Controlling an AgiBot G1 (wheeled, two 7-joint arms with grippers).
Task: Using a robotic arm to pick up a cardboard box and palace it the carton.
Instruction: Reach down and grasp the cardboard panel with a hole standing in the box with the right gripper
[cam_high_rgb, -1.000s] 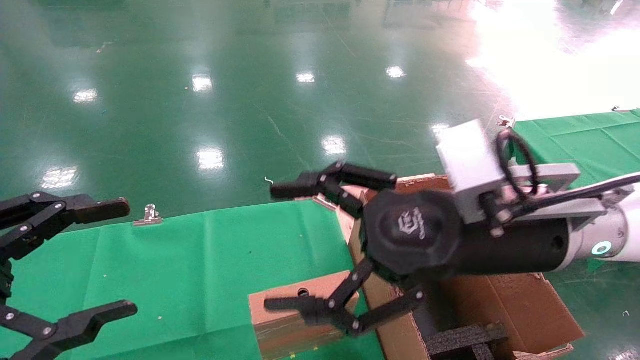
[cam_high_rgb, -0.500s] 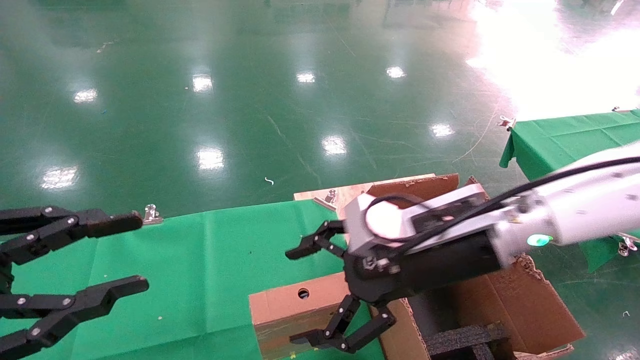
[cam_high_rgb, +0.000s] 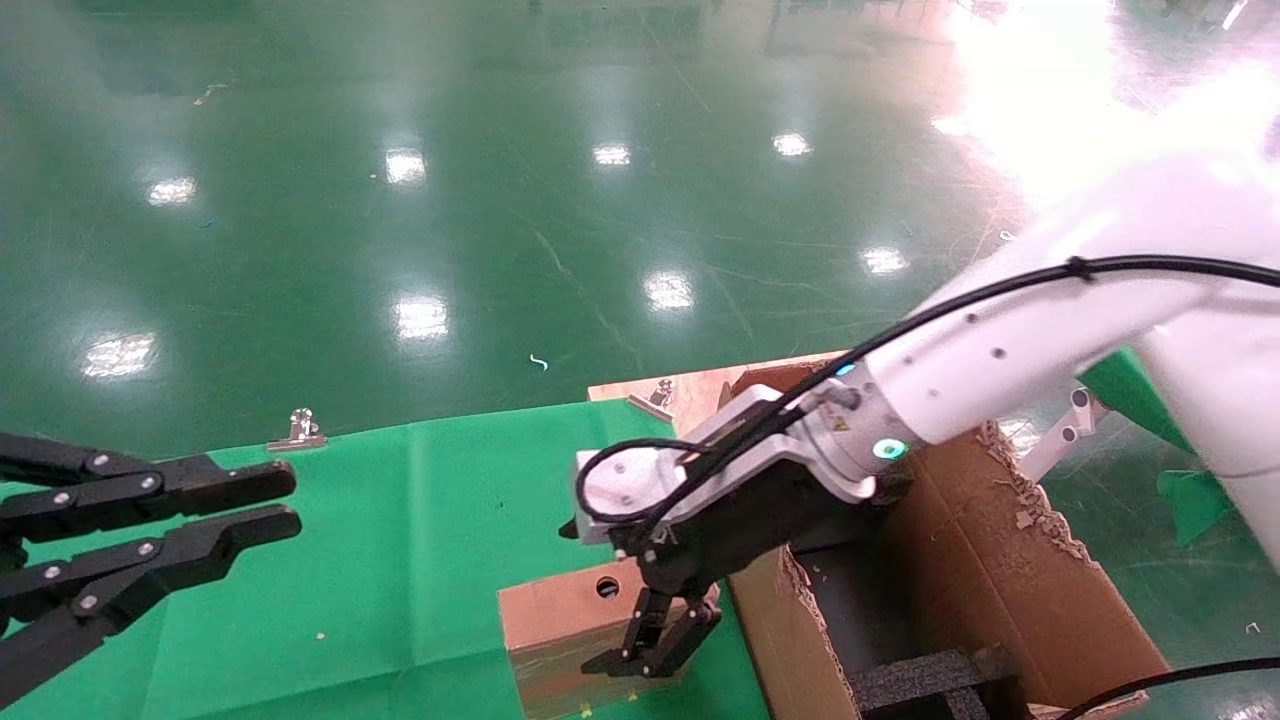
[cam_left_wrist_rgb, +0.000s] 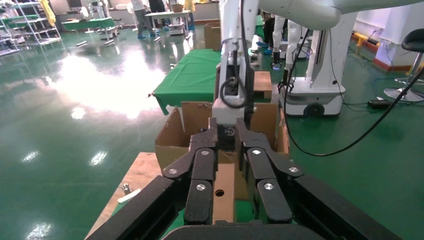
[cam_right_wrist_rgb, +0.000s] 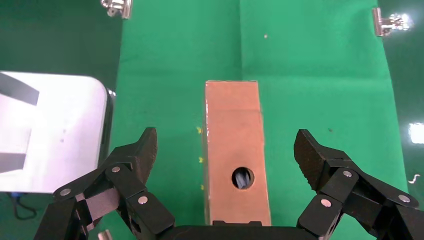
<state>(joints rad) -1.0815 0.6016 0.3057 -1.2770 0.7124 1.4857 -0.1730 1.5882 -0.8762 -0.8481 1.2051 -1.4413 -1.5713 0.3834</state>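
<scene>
A shiny green floor (cam_high_rgb: 400, 200) is spreading out behind everything. In front of it, a counter (cam_high_rgb: 380, 540) draped in green cloth is sitting at the bottom of the head view, with metal clips (cam_high_rgb: 296, 430) pinching the cloth at its far edge. To the right of the counter, the carton (cam_high_rgb: 1010, 590), a large brown corrugated one with torn, ragged flaps and black foam (cam_high_rgb: 930, 675) inside, is standing open. The robotic arm (cam_high_rgb: 1020, 340), glossy white with a black cable running along it, is reaching in from the right, across the carton's far-left corner. Its black wrist is pointing down at the cardboard box (cam_right_wrist_rgb: 234, 155), a small closed brown one with a round hole in its top, which is lying flat on the counter just beside the carton's left wall. The right tool (cam_right_wrist_rgb: 227, 165) is hanging directly over the box with its fingers (cam_right_wrist_rgb: 134, 165) spread wide on either side, released and not touching it. At the far left, the left tool (cam_high_rgb: 255, 505) is hovering idle above the counter, fingers slightly parted and gripping nothing.
</scene>
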